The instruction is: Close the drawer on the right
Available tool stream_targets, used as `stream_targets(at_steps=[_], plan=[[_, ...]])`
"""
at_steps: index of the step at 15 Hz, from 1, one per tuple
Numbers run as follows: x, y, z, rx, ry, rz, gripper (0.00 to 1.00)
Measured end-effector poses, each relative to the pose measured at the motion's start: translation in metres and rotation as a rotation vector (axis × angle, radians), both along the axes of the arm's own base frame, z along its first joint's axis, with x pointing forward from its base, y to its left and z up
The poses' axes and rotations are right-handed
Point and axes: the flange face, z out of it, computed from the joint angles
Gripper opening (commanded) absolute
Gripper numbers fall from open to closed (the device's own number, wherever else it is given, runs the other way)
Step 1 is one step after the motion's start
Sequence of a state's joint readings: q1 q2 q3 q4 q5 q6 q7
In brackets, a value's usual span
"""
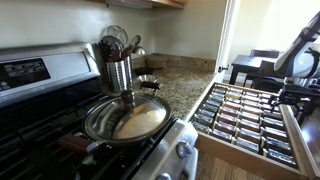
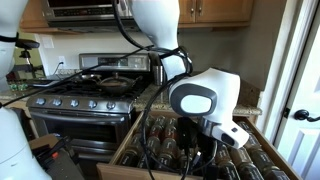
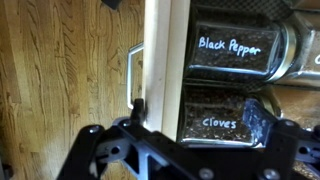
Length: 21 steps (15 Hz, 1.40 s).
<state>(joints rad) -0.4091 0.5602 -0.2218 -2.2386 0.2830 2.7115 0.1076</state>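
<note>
Spread wide and holding nothing, the claw (image 3: 176, 122) comes into the wrist view from the bottom edge. Right under it runs the pale front board of the drawer (image 3: 157, 60), a strip going straight up the frame. One finger sits over the wooden floor (image 3: 60, 70) on the outer side and the other over the jars on the inner side, so the claw straddles the board rather than standing beside it. Whether either finger touches the wood I cannot tell.

Just past the board lie two spice jars, one labelled Black Pepper (image 3: 235, 45) and one labelled Cloves (image 3: 222, 122). In both exterior views the drawer (image 1: 240, 158) (image 2: 126, 152) stands pulled well out and packed with rows of jars, with the arm (image 2: 200, 95) bent over its outer end.

As I judge it, the coming move turns on one thing. The drawer's long run points from the board back to the cabinet under the counter (image 1: 180, 90). The push must therefore go across the board, from floor side toward jar side, never along it. Farther off, the stove (image 1: 40, 120) carries a pan (image 1: 125, 120)
</note>
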Motion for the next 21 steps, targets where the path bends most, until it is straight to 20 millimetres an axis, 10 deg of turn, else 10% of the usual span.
stream_targets(at_steps=[13,21], plan=[[0.140,0.077,0.025,0.043,-0.090,0.103,1.00],[0.146,0.068,0.023,0.054,-0.075,0.105,1.00]])
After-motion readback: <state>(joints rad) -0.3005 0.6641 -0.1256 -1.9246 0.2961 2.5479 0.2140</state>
